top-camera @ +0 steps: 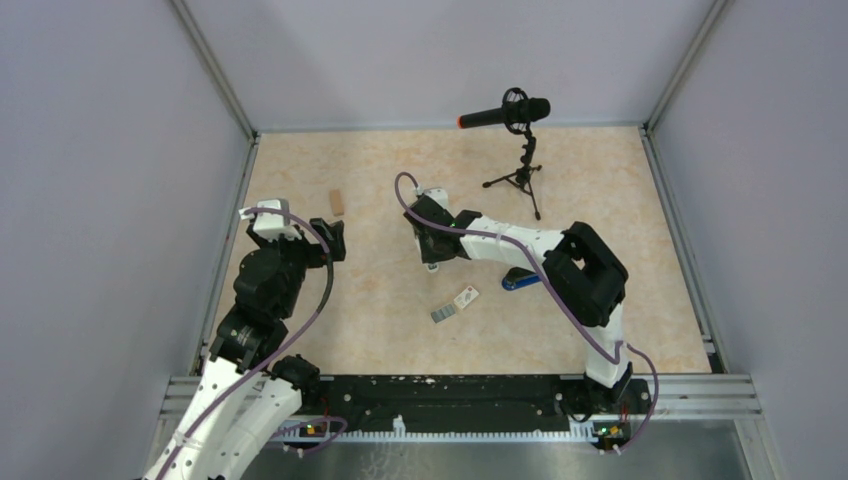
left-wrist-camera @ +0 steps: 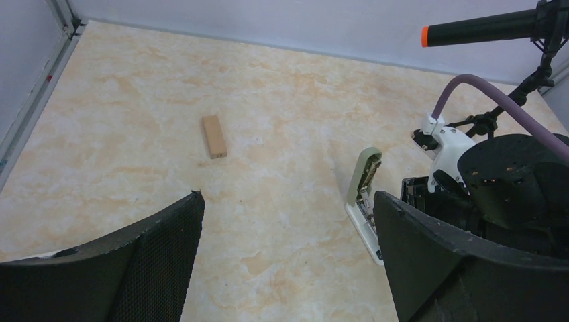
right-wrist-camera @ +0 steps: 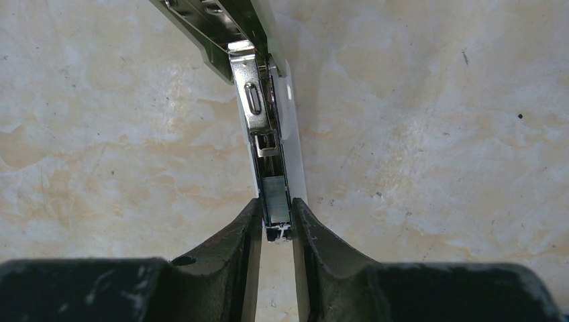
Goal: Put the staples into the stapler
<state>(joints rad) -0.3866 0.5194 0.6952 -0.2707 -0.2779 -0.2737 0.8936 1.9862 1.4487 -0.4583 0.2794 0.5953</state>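
Step in hand: seating staples in the rail. The stapler [right-wrist-camera: 263,124] lies on the surface [right-wrist-camera: 429,134] with its top half swung up and away. The right pincer [right-wrist-camera: 276,216] is clenched lightly on the front end of the bare rail, one finger against each side. A grey ribbed strip [right-wrist-camera: 275,194] sits in the channel just behind the fingertips. I judge it to be staples already dropped in, though it could be the pusher.

Next move, as I judge it:
- Let go and back straight off the rail end without dragging the strip out.
- Fold the top half down over the rail until it latches. The base is light and may skate, so it will want steadying.

Left pincer [left-wrist-camera: 288,201]: released, jaws wide, holding nothing, well to the left of the stapler.

Views compared:
- Right wrist: the only view into the channel and of the finger contact. It shows nothing else around the stapler.
- Left wrist: shows the top half standing upright off the base, and a wood block [left-wrist-camera: 214,136] far to the stapler's left.
- Top: the stapler is almost hidden under the right arm. This view alone shows the staple box [top-camera: 466,296] and a grey block [top-camera: 444,313] lying loose on the near side of the stapler, plus a blue bar [top-camera: 520,281] to its right.
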